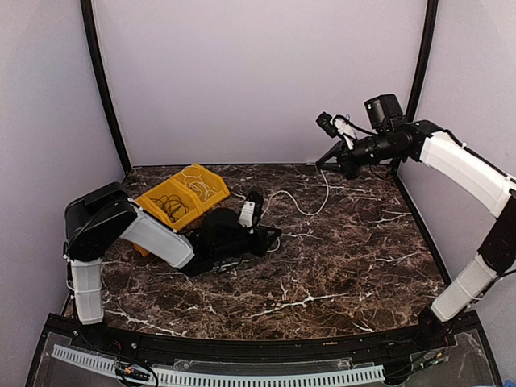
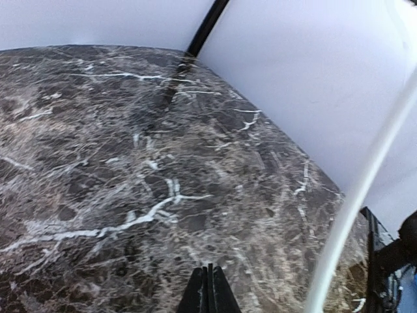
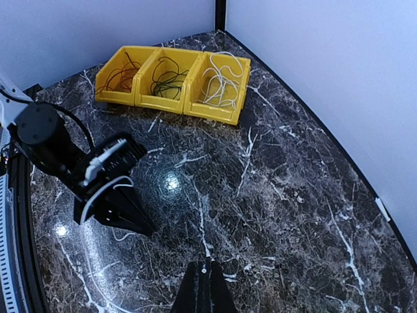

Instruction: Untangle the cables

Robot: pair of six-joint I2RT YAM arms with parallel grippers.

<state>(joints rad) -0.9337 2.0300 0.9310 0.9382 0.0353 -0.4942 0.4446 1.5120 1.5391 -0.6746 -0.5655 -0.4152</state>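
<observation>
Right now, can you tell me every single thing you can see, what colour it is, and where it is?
bins: three, yellow, joined in a row at the table's back left.
red-orange cable: one, in one end bin.
black cable: one, in the middle bin.
white cable: one coil, in the other end bin.
loose white cable: one, held up over the table's middle, curving toward the back right.
table: one, dark marble with white veins.
left arm: one, black and white, low over the table.
right arm: one, black and white, raised at the back right.
left gripper: one, black, shut.
right gripper: one, black, shut.
</observation>
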